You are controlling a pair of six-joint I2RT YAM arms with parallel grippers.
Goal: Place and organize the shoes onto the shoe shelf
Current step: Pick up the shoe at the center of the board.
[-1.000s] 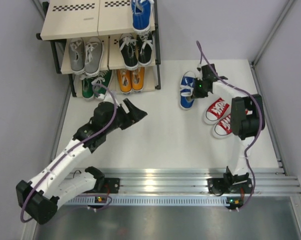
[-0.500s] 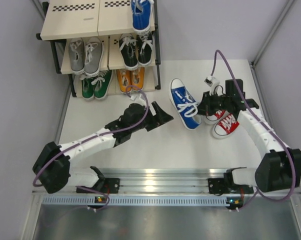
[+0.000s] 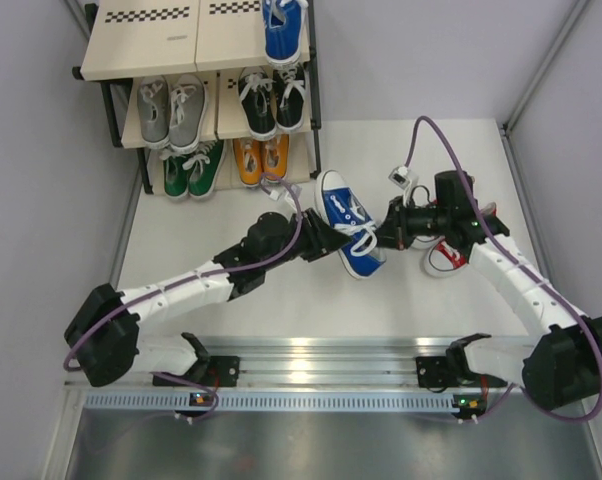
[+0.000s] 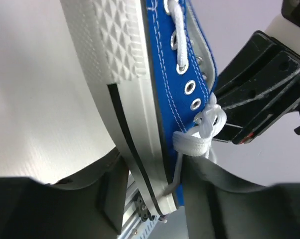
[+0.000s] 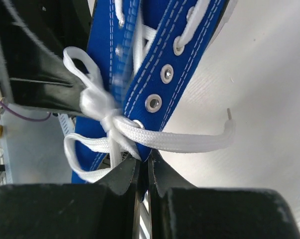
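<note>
One blue shoe (image 3: pixel 346 220) hangs above the floor mid-scene, held from both sides. My right gripper (image 3: pixel 393 225) is shut on the canvas edge by its top eyelets (image 5: pixel 144 164), under the lace bow. My left gripper (image 3: pixel 326 240) straddles the shoe beside the laces, one finger on the white sole, the other on the blue side. The shoe shelf (image 3: pixel 151 45) stands at the back left. Its top board carries the other blue shoe (image 3: pixel 283 30). The grey (image 3: pixel 171 110) and black (image 3: pixel 273 100) pairs sit on the middle board. The green (image 3: pixel 193 170) and orange (image 3: pixel 259 160) pairs sit lowest.
A red pair (image 3: pixel 446 255) lies on the floor at the right, partly hidden under my right arm. Grey walls close in both sides. A metal rail (image 3: pixel 321 365) with both arm bases runs along the near edge.
My right gripper lifted the blue shoe off the floor. My left arm swung right to meet it and its jaws narrowed around the shoe.
</note>
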